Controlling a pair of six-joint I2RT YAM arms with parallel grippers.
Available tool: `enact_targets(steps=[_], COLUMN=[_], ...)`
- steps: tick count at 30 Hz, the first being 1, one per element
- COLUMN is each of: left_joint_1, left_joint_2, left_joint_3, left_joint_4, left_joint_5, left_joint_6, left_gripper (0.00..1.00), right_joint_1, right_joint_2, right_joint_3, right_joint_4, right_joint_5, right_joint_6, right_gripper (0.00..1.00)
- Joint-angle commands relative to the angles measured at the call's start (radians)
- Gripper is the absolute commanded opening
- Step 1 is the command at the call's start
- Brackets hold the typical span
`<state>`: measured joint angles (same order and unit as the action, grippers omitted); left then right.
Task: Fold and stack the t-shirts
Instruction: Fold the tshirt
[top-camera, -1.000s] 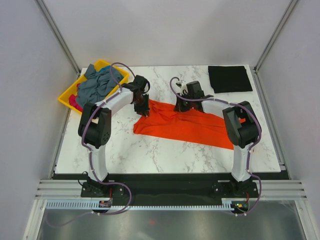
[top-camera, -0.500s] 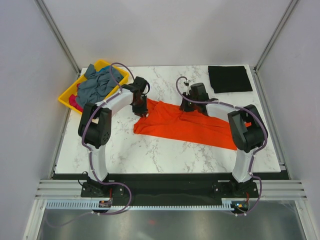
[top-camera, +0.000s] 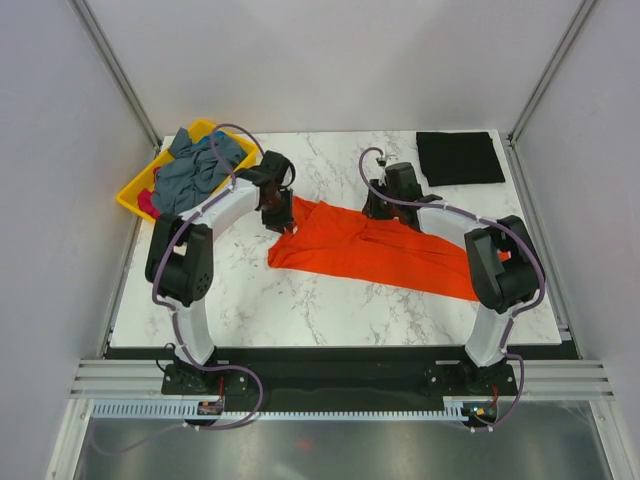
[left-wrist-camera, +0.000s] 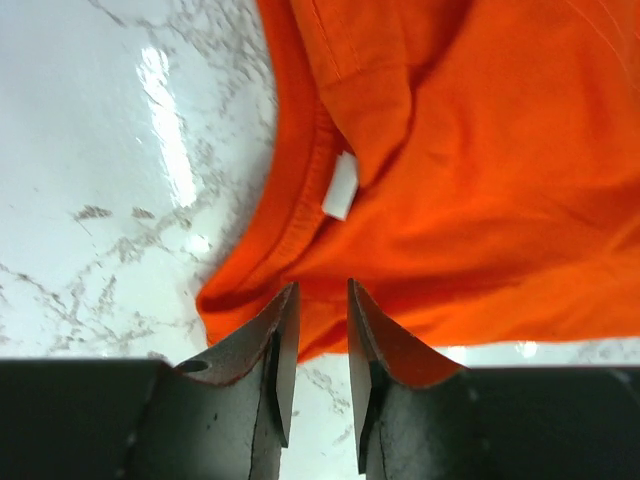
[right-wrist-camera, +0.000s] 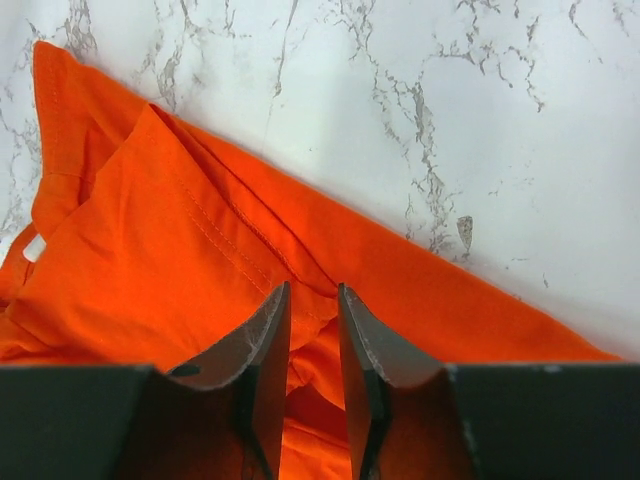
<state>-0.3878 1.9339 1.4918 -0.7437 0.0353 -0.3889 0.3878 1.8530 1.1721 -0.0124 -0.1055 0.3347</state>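
Reading label: 1 small white tag in the collar, just ahead of left jaws, no legible writing | surface: white marble table, grey walls | left gripper nearly together, empty above orange t-shirt edge | right gripper likewise empty above cloth, which spread ahead and left of those jaws.
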Motion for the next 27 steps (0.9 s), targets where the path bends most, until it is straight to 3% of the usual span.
enact_targets(steps=[1, 7, 15, 27], left_joint_1=[0.004, 0.003, 0.001, 0.0], left_joint_2=[-0.102, -0.101, -0.098, -0.2], left_joint_3=[-0.059, -0.16, -0.274, -0.17], left_joint_4=[0.01, 0.021, 0.024, -0.063], left_joint_5=[0.115, 0.088, -0.032, -0.095], left_joint_6=[0.004, 0.015, -0.022, -0.022], left_gripper=[0.34, 0.39, 0.28, 0.36], right_joint_1=[-0.004, -0.004, -0.003, -0.004], right_joint_2=[-0.046, -0.112, -0.248, -0.373], right_joint_3=[0.026, 0.003, -0.137, -0.16], right_joint_4=[-0.038, -0.081, -0.095, -0.293], right_joint_5=[0.02, -0.077, -0.119, 0.001], right_joint_6=[0.032, 0.047, 0.116, 0.148], right_gripper=[0.34, 0.34, 0.36, 0.34])
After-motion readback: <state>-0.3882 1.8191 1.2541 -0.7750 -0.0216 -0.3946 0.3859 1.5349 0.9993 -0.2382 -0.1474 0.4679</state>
